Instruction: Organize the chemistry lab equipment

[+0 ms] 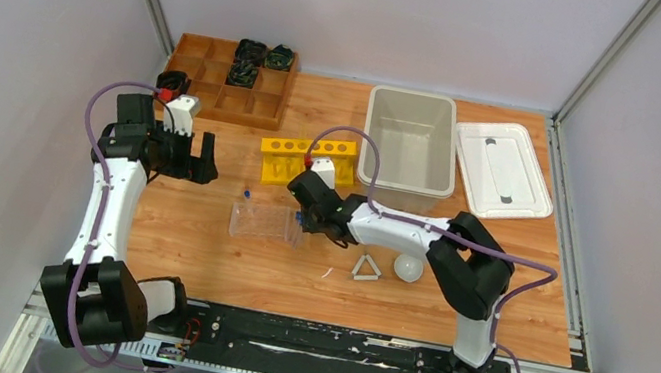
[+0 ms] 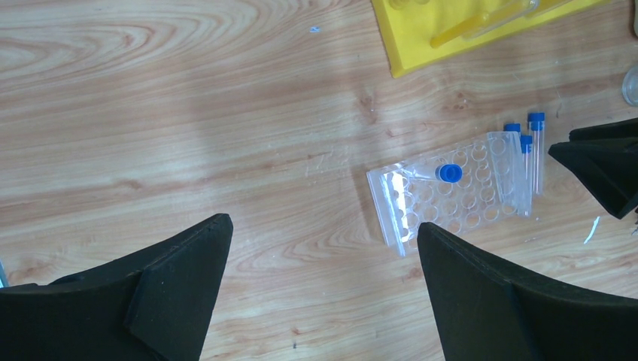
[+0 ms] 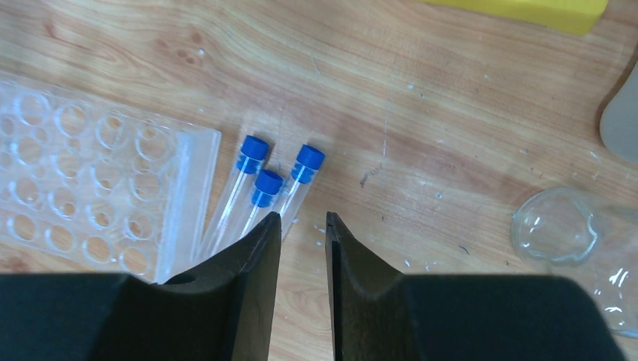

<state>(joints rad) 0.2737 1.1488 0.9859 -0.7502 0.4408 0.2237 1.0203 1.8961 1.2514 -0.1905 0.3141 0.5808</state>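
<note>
Three small clear tubes with blue caps point(image 3: 267, 184) lie side by side on the wood, just right of the clear plastic tube rack point(image 3: 90, 195). My right gripper point(image 3: 302, 218) hovers over their lower ends with its jaws a narrow gap apart and only bare wood between them. The rack point(image 2: 451, 192) holds one blue-capped tube point(image 2: 449, 173). A clear glass beaker point(image 3: 557, 226) lies to the right. The white triangle frame point(image 1: 366, 269) and the white round dish point(image 1: 408, 268) sit near the right forearm. My left gripper point(image 2: 323, 226) is wide open and empty, high over bare wood left of the rack.
The yellow six-hole rack point(image 1: 307, 160) stands behind the clear rack. A wooden compartment tray point(image 1: 228, 78) with black items is at the back left. A beige bin point(image 1: 410, 139) and its white lid point(image 1: 502, 170) are at the back right.
</note>
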